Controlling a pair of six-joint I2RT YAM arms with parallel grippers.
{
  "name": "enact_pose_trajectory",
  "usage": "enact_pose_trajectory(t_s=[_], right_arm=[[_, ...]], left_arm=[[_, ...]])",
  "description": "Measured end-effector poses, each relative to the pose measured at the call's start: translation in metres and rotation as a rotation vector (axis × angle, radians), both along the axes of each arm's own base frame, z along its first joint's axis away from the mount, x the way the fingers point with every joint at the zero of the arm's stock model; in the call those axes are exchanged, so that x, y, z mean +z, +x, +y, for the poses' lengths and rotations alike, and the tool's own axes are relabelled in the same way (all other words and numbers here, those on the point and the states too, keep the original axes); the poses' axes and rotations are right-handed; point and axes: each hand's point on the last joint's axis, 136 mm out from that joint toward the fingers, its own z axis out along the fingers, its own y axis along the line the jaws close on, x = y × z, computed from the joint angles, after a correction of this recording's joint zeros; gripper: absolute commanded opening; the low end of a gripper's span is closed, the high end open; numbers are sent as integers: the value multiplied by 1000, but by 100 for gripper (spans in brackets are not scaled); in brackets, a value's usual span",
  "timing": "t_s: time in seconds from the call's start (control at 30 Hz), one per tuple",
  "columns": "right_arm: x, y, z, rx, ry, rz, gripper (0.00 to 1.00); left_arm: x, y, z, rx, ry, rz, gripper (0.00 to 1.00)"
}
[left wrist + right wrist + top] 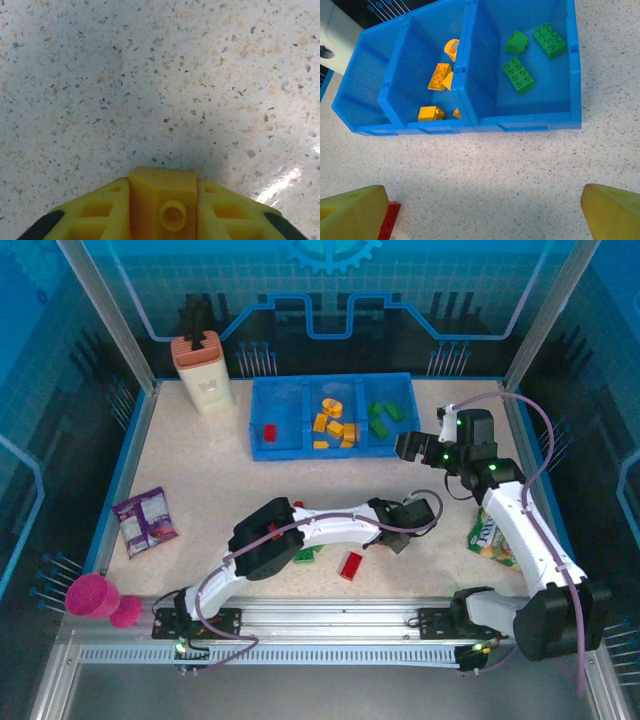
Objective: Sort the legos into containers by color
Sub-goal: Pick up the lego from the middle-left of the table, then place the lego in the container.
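In the left wrist view my left gripper [162,212] is shut on an orange lego [162,197], clamped between its yellow fingers [95,212] just above the bare tabletop. From above, that gripper [418,512] sits right of centre. My right gripper [413,448] hovers open in front of the blue tray [330,453], nothing between its fingers [352,212]. The tray's containers hold a red lego [269,432] on the left, orange legos [335,425] in the middle and green legos [518,75] on the right. A red lego [350,565] and a green one [307,555] lie on the table.
A beige bottle [203,370] stands left of the tray. A purple snack packet [145,520] lies at the left, a pink cup [95,597] at the near left corner. A green snack bag [492,537] lies under the right arm. Another red lego [389,220] is by the right gripper's left finger.
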Motion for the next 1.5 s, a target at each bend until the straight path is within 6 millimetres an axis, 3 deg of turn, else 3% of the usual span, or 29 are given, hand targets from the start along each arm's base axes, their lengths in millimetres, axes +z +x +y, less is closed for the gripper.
enact_pose_trajectory(t_s=[0.17, 0.27, 0.37, 0.53, 0.6, 0.67, 0.8, 1.03, 1.2, 1.33, 1.5], right_arm=[[-1, 1, -6, -19, -13, -2, 100], [2, 2, -22, -69, -27, -9, 100], [14, 1, -46, -136, -32, -44, 100], [21, -5, -57, -170, -20, -78, 100], [13, -6, -55, -161, -6, -59, 100], [4, -7, -53, -156, 5, -35, 100], [-6, -11, -49, -145, 27, -5, 100], [-6, -11, -46, -131, 40, -4, 100], [-6, -11, -45, -127, 43, -3, 100], [-10, -10, -45, -127, 42, 11, 100], [-16, -8, -45, -127, 40, 28, 100]], left_arm=[[4, 1, 5, 5, 5, -8, 23], [26, 3, 19, 21, -4, -29, 23], [77, 12, 34, 48, -71, -82, 23], [198, 54, 67, 141, -292, -256, 22], [228, 77, 86, 188, -343, -329, 22], [242, 101, 103, 237, -357, -391, 22], [228, 151, 131, 321, -298, -455, 21], [162, 222, 143, 362, -145, -461, 21], [134, 261, 154, 401, -109, -454, 22], [126, 288, 166, 439, -115, -442, 24], [120, 303, 176, 467, -135, -417, 35]])
